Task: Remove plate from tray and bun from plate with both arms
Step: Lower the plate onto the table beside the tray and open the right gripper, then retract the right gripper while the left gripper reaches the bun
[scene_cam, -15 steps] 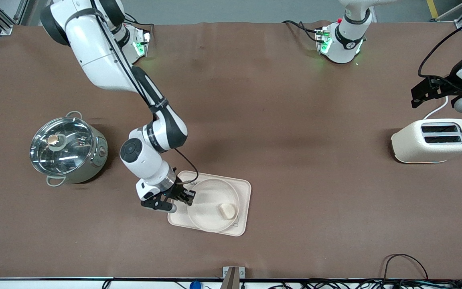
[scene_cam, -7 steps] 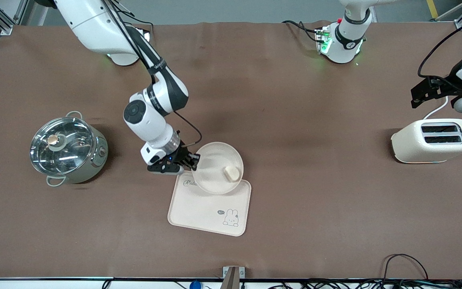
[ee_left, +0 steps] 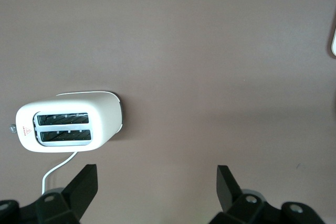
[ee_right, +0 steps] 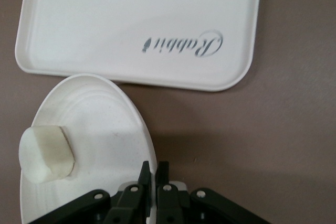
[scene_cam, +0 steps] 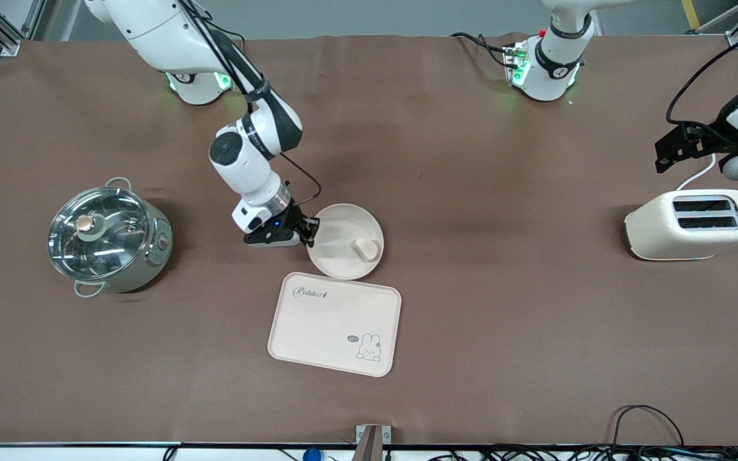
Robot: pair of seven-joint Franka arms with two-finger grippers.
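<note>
Now, right gripper (scene_cam: 308, 234) has its black fingers (ee_right: 143, 174) clamped together on the rim of the round, shallow cream-beige plate (scene_cam: 340, 246); rim edge sits pinched between the two pads. Plate extends away from the fingertips toward the left arm's end of the table, over bare brown tabletop (scene_cam: 471, 307). Contact between plate and table cannot be told.

Small pale cream-white oval bun (scene_cam: 365, 249) lies inside the plate, at the side away from the fingers, close to the rim there. Right wrist view shows the same bun (ee_right: 45, 155) resting on the dish floor (ee_right: 105, 145), apart from the clamped pads.

Rectangular cream tray with a rabbit drawing (scene_cam: 318, 326) lies flat just beside the plate, nearer the front camera than the fingers; plate rim and tray edge are close, no overlap seen.

Steel pot with glass lid (scene_cam: 107, 238) stands toward the right arm's end, well apart from the fingers.

Left gripper (ee_left: 155, 184) hangs with fingers wide apart, holding nothing, over the tabletop near the cream two-slot toaster (scene_cam: 692, 224). Left arm waits.
</note>
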